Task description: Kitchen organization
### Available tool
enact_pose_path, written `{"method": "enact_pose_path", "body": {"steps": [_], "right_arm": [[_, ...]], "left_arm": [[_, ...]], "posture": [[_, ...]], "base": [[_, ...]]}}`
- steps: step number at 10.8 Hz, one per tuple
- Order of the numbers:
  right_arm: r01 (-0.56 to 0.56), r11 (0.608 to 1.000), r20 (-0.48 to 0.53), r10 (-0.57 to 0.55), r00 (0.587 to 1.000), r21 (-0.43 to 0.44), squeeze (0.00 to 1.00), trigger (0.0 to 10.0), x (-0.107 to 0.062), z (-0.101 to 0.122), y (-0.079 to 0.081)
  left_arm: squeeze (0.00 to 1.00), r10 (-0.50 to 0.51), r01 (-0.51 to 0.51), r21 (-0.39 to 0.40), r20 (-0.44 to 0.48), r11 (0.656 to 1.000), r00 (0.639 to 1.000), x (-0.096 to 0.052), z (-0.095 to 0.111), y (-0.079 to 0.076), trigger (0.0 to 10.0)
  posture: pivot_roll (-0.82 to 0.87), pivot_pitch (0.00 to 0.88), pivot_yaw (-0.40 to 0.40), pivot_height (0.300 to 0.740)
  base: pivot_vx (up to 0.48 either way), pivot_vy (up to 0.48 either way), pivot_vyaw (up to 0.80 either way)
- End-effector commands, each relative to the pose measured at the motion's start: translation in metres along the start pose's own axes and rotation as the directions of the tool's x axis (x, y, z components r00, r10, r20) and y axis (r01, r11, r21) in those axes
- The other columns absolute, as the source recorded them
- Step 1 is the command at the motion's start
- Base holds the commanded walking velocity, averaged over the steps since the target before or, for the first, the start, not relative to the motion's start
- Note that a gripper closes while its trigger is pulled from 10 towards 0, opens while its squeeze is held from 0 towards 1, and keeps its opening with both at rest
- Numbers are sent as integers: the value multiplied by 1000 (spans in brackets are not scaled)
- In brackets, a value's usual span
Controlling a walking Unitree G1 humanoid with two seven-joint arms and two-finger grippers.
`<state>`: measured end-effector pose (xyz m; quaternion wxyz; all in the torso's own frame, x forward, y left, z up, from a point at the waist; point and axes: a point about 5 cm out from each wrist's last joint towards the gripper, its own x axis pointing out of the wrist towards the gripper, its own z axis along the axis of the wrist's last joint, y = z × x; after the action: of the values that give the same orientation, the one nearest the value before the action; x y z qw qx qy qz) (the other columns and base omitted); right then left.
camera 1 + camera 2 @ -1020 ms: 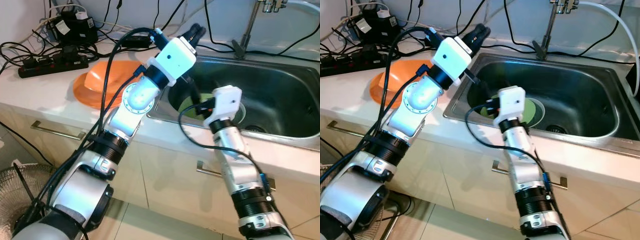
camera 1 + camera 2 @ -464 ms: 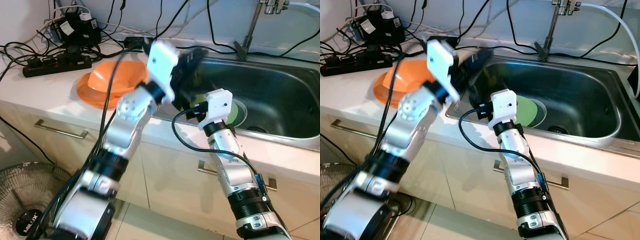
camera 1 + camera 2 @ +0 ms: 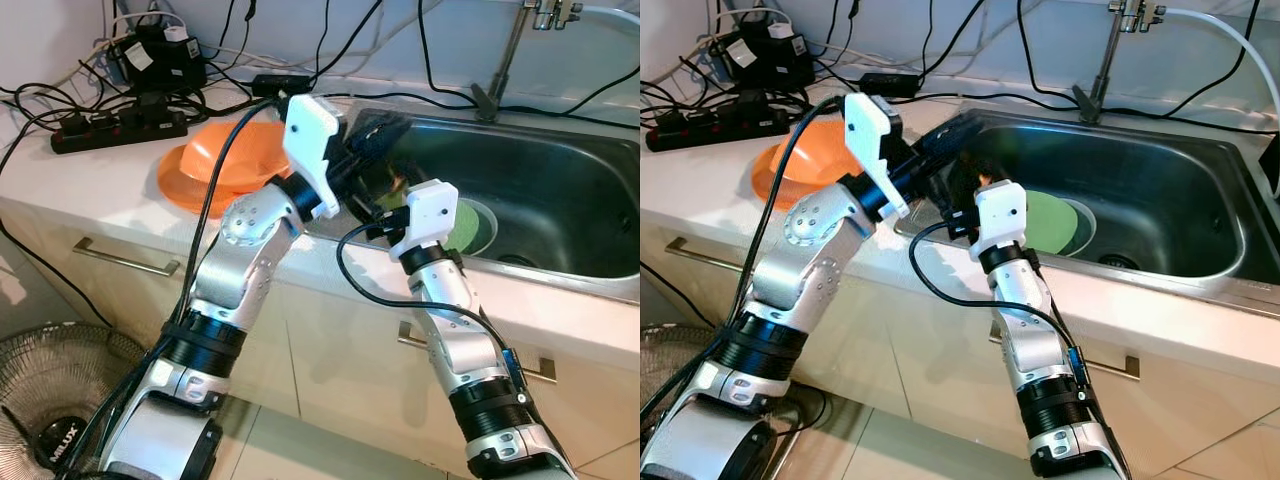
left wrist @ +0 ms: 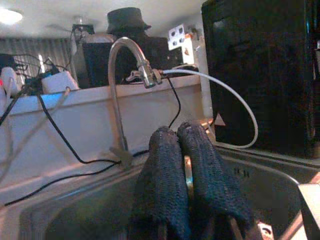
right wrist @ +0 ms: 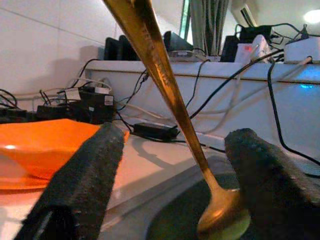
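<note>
Gold spoon [image 5: 165,95] handover over the steel sink [image 3: 1160,215].
Left gripper [image 4: 182,150] pinched it; right gripper [image 5: 170,165], fingers spread, probably needed to close next.

Green plate [image 3: 1050,222] in the sink [image 3: 1200,215] partly hidden behind the right arm, gold spoon [image 5: 165,90] handle cut off at the frame top, left gripper [image 4: 181,145] fingertips covering most of whatever they pinch
</note>
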<state>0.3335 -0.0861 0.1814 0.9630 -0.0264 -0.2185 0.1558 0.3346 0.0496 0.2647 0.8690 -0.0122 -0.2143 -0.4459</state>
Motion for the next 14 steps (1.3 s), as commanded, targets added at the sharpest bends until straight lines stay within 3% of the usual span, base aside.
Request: {"method": "enact_pose_path", "body": {"steps": [1, 2, 6, 7, 8, 14], "right_arm": [[-12, 1000, 5, 12, 1000, 3, 0, 9333, 5, 2, 3], [-12, 1000, 1, 12, 1000, 8, 0, 10000, 4, 1, 3], [-9, 1000, -13, 9, 1000, 24, 0, 10000, 4, -2, 5], [-9, 1000, -13, 9, 1000, 25, 0, 5804, 4, -3, 5], [-10, 1000, -11, 11, 1000, 28, 0, 0, 4, -2, 5], [4, 1000, -10, -4, 1000, 27, 0, 0, 4, -2, 0]], "left_arm": [[0, -47, 47, -24, 11, 999, 999, 1, 3, -7, 10000], [0, -56, 56, -47, 3, 997, 998, -1, 2, -8, 10000], [0, -91, 90, -118, -4, 989, 996, -4, 3, -11, 10000], [0, -96, 94, -120, -9, 988, 995, -4, 3, -11, 10000], [0, -94, 91, -114, -14, 989, 996, -5, 3, -10, 10000], [0, -54, 51, -66, -52, 997, 997, -11, 3, 0, 10000]], "posture": [[162, 0, 40, 740], [163, 0, 40, 740], [169, 0, 46, 740], [172, 0, 44, 740], [175, 0, 44, 740], [175, 0, 39, 740]], "base": [[0, 0, 0], [0, 0, 0], [0, 0, 0], [0, 0, 0], [0, 0, 0], [0, 0, 0]]}}
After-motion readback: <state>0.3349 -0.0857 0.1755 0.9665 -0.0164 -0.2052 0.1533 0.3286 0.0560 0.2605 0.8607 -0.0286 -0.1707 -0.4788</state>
